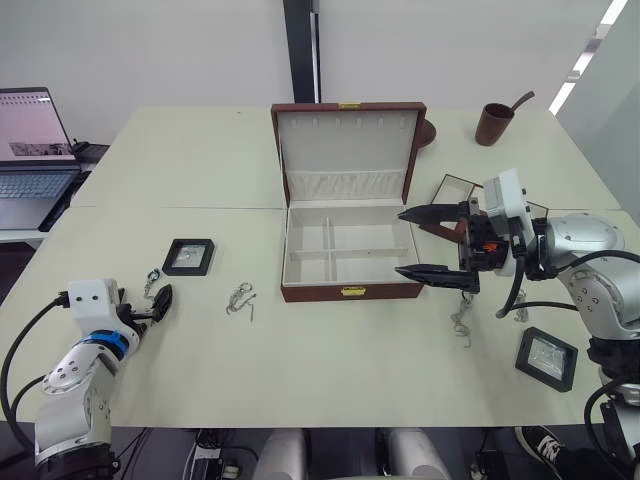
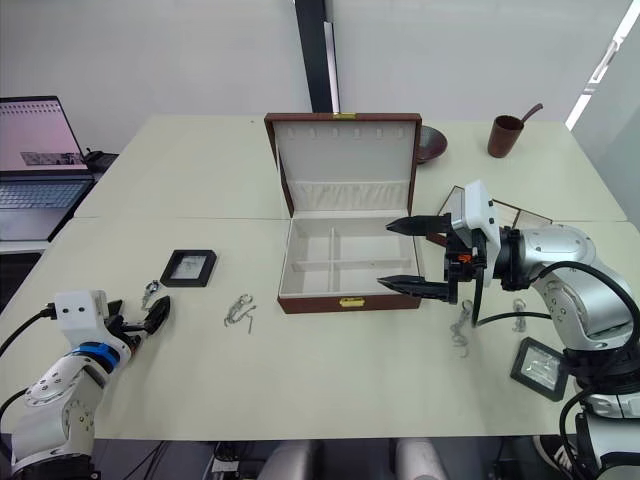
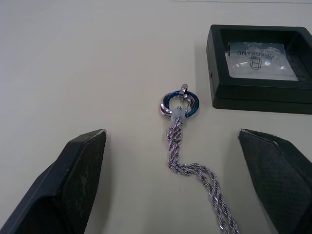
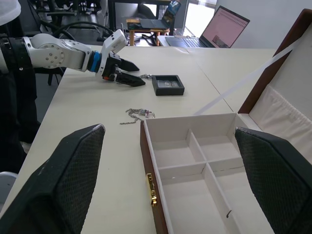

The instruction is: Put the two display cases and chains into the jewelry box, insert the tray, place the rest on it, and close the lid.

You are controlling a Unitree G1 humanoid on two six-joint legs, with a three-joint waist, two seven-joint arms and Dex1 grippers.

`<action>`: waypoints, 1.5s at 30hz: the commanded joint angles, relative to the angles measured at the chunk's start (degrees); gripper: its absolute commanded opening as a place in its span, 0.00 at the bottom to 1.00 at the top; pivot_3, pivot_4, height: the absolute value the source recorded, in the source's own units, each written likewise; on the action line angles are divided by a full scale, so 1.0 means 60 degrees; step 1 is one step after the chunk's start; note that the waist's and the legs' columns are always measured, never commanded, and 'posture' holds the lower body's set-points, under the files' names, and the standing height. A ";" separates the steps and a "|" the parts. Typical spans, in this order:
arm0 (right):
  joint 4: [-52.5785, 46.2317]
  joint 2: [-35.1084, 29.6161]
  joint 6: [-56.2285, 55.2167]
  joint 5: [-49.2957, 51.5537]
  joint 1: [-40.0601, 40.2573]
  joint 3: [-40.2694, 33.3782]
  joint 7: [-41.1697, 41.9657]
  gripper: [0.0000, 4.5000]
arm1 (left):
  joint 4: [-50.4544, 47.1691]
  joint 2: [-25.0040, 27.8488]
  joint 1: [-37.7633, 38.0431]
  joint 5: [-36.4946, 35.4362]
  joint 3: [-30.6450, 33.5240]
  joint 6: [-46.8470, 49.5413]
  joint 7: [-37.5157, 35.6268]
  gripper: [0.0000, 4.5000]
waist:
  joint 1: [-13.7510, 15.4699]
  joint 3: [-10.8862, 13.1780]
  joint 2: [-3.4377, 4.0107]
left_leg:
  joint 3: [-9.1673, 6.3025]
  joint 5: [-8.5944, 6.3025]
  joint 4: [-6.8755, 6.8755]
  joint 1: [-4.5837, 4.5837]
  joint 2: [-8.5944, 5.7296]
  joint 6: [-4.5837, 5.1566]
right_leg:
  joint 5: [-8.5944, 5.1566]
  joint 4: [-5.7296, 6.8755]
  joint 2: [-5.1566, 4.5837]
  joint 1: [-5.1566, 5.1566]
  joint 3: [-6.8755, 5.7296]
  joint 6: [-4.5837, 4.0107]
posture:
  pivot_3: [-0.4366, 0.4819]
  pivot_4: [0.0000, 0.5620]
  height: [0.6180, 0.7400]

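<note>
Your left pincer (image 1: 160, 303) is spread over a silver chain (image 3: 187, 161) on the bench (image 1: 330, 380), one display case (image 1: 189, 256) at its 1 o'clock. Your right pincer (image 1: 428, 243) gapes empty at the open jewelry box's (image 1: 345, 245) 3 o'clock edge; the second case (image 1: 546, 357) lies at 4 o'clock.

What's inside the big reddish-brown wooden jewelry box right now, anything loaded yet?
Empty. The reddish-brown wooden jewelry box stands with its lid raised, and its cream-lined compartments show bare.
</note>
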 commanded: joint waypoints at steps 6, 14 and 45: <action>-0.0241 -0.0056 -0.0022 0.0163 0.0029 -0.0221 0.0048 1.00 | 0.0423 0.0049 0.0112 0.0120 -0.0307 0.0028 -0.0212 0.58 | -0.0009 -0.0010 0.0017 | 0.0001 0.0001 -0.0001 0.0008 0.0004 0.0002 | 0.0000 0.0001 0.0002 0.0004 0.0001 0.0000 | 0.48 0.27 1.00; -0.0284 -0.0136 0.0008 0.0290 0.0350 -0.0315 0.0219 1.00 | 0.0794 0.0164 -0.0042 0.0156 -0.0326 -0.0098 -0.0311 0.03 | -0.0029 -0.0025 0.0042 | 0.0003 0.0004 -0.0002 0.0012 0.0004 0.0006 | 0.0002 0.0002 0.0004 0.0005 0.0003 -0.0002 | 0.48 0.27 1.00; 0.0724 0.0341 -0.1611 -0.0341 0.2227 -0.1001 -0.0166 1.00 | -0.5013 0.1064 -0.1050 -0.1919 -0.0361 0.4014 0.0077 0.00 | -0.0017 -0.0005 -0.0005 | -0.0006 0.0004 -0.0006 -0.0017 0.0002 0.0005 | 0.0004 -0.0013 0.0007 -0.0004 -0.0002 0.0000 | 0.48 0.27 1.00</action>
